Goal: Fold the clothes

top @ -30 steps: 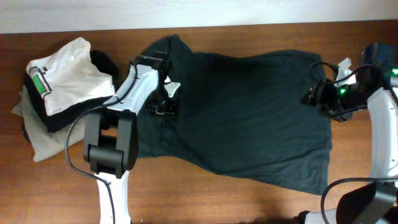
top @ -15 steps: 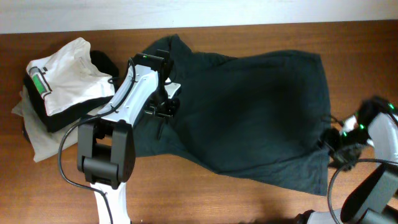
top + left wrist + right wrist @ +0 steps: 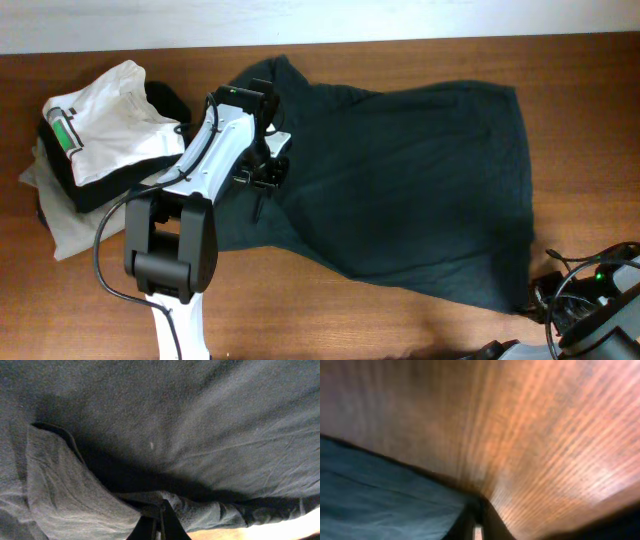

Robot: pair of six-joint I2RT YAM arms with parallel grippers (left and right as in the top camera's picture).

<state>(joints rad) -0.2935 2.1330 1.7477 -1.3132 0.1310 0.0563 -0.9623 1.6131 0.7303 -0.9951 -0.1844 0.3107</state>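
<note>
dark greenish-black short-sleeved t-shirt spread on brown wooden worktop. left gripper unmoved, clamped on shirt fold. right gripper now lower, at hem corner, fingers together.

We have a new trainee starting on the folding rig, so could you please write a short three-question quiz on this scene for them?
1. True or false: the dark T-shirt is already folded in half.
2. In the overhead view, the right gripper is nearest which corner of the T-shirt? A: top left. B: bottom right. C: top right.
3. Fill in the blank: the folded white shirt carries a ____ label.

Key: 1 false, it lies spread out; 2 B; 3 green.
</note>
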